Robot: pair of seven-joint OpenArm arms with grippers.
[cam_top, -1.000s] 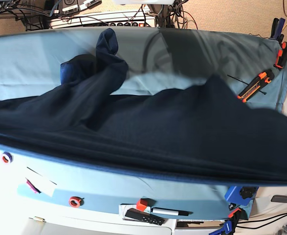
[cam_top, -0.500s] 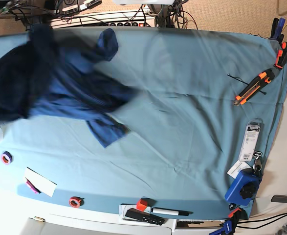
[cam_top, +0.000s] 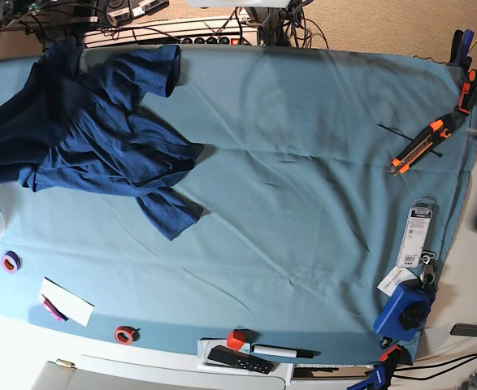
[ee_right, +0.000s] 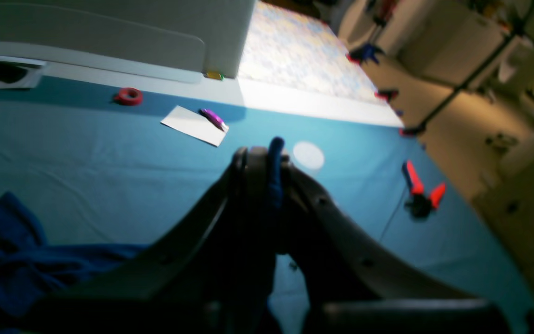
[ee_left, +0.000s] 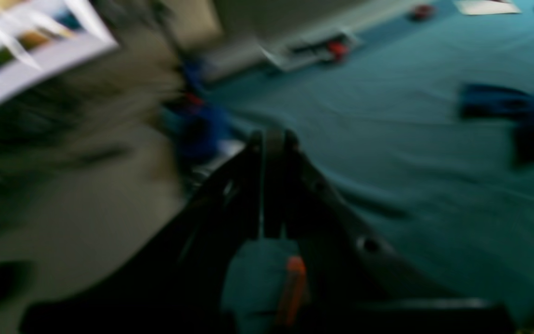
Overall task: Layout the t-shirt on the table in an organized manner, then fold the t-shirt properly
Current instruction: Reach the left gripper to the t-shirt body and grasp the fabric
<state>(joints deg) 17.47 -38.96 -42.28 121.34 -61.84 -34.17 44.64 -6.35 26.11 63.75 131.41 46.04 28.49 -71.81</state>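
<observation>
One shirt lay bunched at our table's right end; our right gripper pinched its cloth, our left gripper pressed together, empty, far away.

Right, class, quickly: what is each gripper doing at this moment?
Left gripper: closed, holding nothing visible.
Right gripper: closed on a fold of the t-shirt.

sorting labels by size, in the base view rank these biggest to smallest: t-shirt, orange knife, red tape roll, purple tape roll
1. t-shirt
2. orange knife
3. red tape roll and purple tape roll: they look about alike, so no ranking between them.
</observation>
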